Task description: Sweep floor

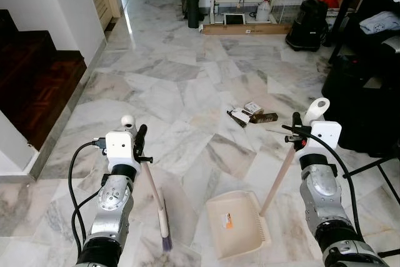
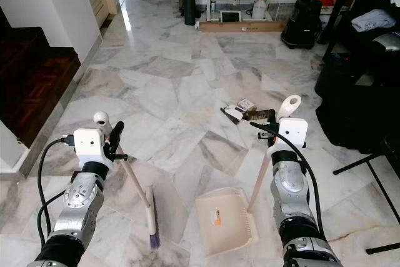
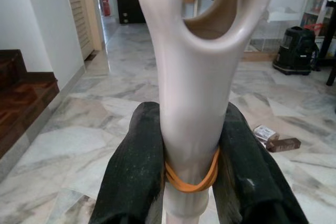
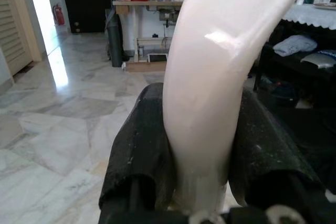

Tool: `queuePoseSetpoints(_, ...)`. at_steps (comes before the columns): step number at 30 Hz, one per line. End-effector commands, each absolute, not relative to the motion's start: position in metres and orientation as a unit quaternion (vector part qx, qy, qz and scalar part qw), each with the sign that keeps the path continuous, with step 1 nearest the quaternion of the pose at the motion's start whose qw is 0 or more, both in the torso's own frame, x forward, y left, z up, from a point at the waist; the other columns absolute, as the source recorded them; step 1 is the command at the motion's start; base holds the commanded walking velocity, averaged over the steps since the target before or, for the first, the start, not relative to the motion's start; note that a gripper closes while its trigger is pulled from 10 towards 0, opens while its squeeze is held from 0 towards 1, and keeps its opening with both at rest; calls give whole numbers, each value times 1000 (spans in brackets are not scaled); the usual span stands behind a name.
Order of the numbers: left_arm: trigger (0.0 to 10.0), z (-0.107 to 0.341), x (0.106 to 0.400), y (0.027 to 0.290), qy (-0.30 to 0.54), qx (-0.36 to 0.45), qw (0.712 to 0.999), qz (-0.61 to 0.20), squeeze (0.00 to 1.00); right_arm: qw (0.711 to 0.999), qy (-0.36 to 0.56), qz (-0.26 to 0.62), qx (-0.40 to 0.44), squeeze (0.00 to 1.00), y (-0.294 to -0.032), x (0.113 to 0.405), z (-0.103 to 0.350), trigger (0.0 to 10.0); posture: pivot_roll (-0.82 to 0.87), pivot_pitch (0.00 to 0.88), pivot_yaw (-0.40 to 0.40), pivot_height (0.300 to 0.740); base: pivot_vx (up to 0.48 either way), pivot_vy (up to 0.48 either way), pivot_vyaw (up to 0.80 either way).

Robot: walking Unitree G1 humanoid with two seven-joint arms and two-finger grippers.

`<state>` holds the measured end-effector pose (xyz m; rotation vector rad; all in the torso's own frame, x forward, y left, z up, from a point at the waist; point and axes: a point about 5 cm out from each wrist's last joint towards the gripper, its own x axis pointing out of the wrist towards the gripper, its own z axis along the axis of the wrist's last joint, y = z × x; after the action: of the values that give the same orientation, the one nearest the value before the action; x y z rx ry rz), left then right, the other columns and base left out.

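My left gripper [image 1: 140, 145] is shut on the cream handle of a small broom [image 1: 156, 201], whose purple bristles [image 1: 166, 243] touch the marble floor. In the left wrist view both black fingers [image 3: 131, 171] clamp the broom handle [image 3: 194, 103] just above an orange rubber band. My right gripper [image 1: 297, 130] is shut on the long handle of a cream dustpan [image 1: 236, 224], which rests flat on the floor between my arms. Small litter, a few wrappers and little boxes [image 1: 252, 114], lies on the floor ahead of the dustpan.
Dark wooden stairs [image 1: 34, 79] rise at the left. Black furniture and a stand's legs [image 1: 365, 110] crowd the right side. A black vacuum [image 1: 307, 24], a long cardboard box [image 1: 247, 29] and a table stand at the far wall. Marble floor stretches ahead.
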<state>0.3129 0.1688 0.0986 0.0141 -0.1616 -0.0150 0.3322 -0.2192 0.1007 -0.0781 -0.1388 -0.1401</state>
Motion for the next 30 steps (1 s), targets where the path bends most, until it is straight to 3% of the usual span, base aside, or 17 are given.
queuePoseSetpoints(1,10000,111,314,171,-104,18,994,-14,0,992,-92,-78,-32,0,-220,334,109,10000,93,0,13,740,0,0,0)
queuePoseSetpoints(9,10000,117,315,190,-110,30,993,20,0,996,-81,-33,-16,0,-190,337,103,10000,86,36,-20,740,0,0,0)
queuePoseSetpoints(22,10000,110,305,177,-91,20,996,1,0,995,-90,-45,2,0,-185,332,103,10000,53,100,-9,740,0,0,0)
queuePoseSetpoints(30,10000,112,302,174,-93,17,996,1,0,995,-89,-42,-3,0,-187,329,103,10000,43,136,-17,740,297,0,0)
